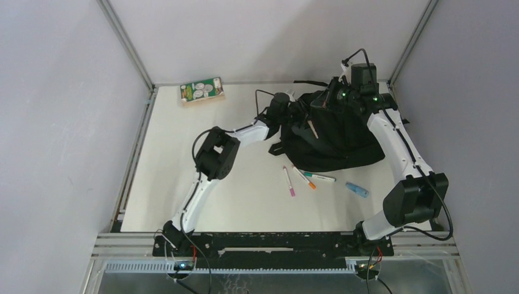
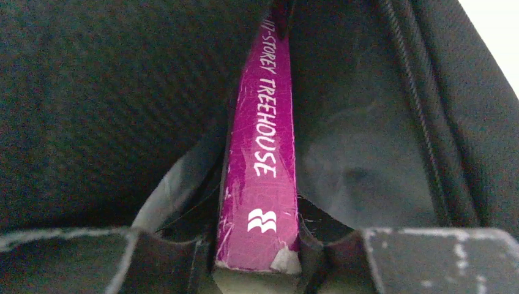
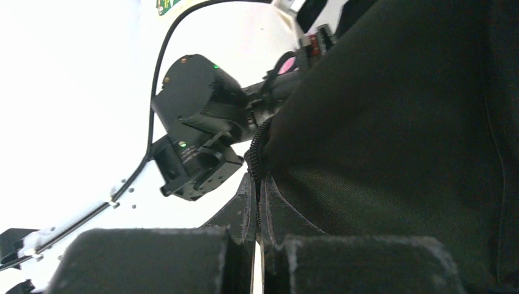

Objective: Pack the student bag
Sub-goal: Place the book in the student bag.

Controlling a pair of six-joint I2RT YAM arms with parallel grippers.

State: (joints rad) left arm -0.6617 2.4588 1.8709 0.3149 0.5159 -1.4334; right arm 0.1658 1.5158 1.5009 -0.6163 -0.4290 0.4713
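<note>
One bag (image 1: 343, 131) sits at the table's (image 1: 183, 184) far right corner. The left pincer (image 2: 257, 248) clamps one purple book (image 2: 263, 153) inside it; the right pincer (image 3: 257, 248) pinches its zipper edge. Three pens (image 1: 303, 177) lie beside it.

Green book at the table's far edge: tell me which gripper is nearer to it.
Left. The left gripper, at the opening of the student bag, lies right of the green book; the right gripper is farther right.

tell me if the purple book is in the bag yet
Partly in: the left gripper is shut on the near end of the purple book, whose spine runs into the open student bag.
</note>
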